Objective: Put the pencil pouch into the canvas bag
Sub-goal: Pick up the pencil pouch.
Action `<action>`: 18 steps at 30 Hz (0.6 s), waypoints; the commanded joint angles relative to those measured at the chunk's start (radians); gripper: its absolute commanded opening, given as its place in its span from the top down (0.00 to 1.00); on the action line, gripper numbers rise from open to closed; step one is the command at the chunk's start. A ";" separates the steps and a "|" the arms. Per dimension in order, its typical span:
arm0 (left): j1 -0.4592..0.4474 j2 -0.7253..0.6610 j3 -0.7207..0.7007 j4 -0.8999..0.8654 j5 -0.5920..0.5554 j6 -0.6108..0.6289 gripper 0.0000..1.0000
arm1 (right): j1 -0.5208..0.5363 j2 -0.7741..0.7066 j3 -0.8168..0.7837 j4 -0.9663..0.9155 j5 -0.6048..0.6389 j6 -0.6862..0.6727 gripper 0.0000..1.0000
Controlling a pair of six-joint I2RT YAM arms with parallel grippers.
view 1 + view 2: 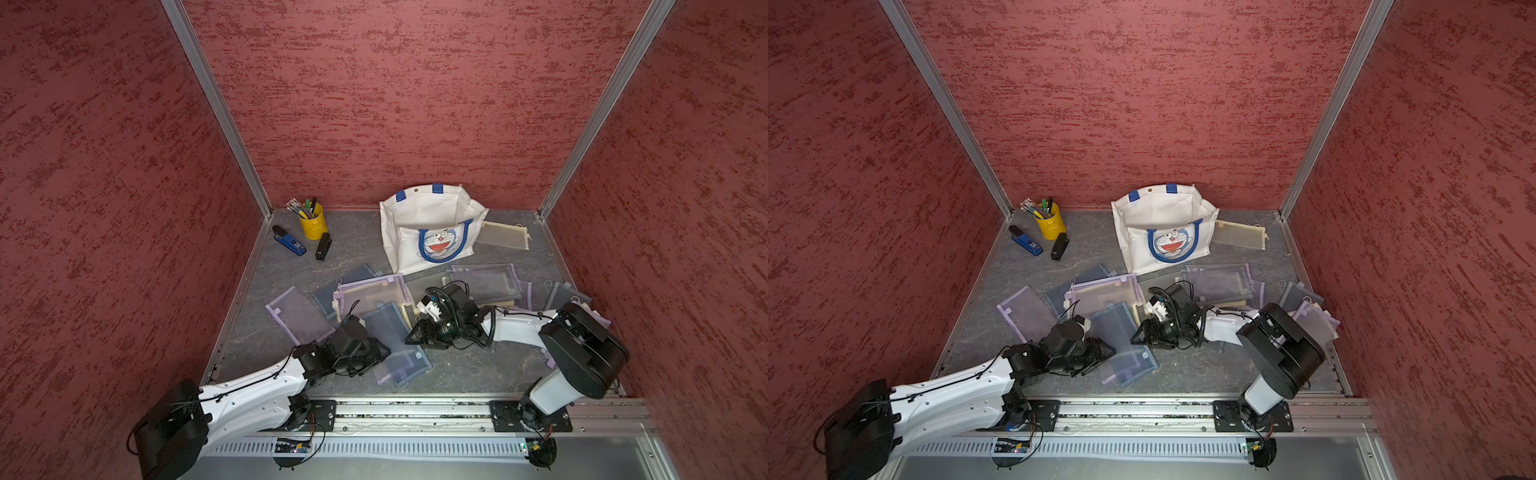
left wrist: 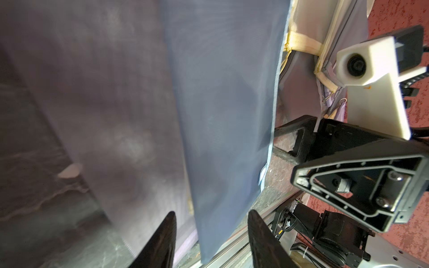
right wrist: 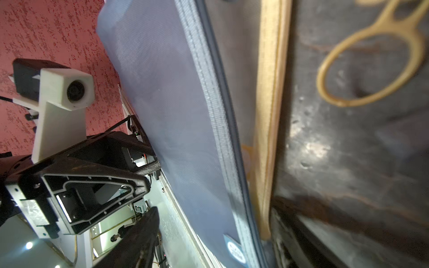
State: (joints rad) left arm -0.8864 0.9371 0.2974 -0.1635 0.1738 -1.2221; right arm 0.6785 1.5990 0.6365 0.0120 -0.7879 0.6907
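At table (image 1: 469,368) front, left hand (image 2: 211,222) and right hand (image 1: 411,334) both part-open astride blue pencil pouch (image 1: 392,328); label (image 3: 235,250) unreadable

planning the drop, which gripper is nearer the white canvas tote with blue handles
Right. The right gripper is in front of the white canvas tote; the left gripper sits farther away, leftward.

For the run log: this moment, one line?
left claw: open astride blue pouch | right claw: open at its edge | canvas bag: upright, open

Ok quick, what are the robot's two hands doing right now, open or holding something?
Left gripper: open, jaws apart with the blue pouch between them, not pinching it.
Right gripper: open, jaws wide at the same pouch's edge, not gripping yet.
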 commanded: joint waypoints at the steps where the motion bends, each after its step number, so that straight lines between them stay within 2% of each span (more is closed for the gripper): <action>1: 0.027 0.014 0.008 0.054 -0.018 0.017 0.51 | 0.009 -0.005 -0.002 0.021 -0.034 -0.011 0.32; 4: 0.053 0.017 0.020 0.059 -0.006 0.036 0.54 | 0.013 -0.021 0.006 0.002 -0.034 -0.018 0.34; 12: 0.064 0.057 0.057 0.068 0.031 0.083 0.74 | 0.024 0.007 0.033 0.006 -0.044 -0.025 0.37; 18: 0.066 0.098 0.085 0.090 0.042 0.108 0.78 | 0.034 0.019 0.063 0.025 -0.057 -0.023 0.38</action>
State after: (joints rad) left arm -0.8261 1.0233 0.3508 -0.1032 0.2039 -1.1484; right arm 0.7017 1.6070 0.6666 0.0120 -0.8143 0.6811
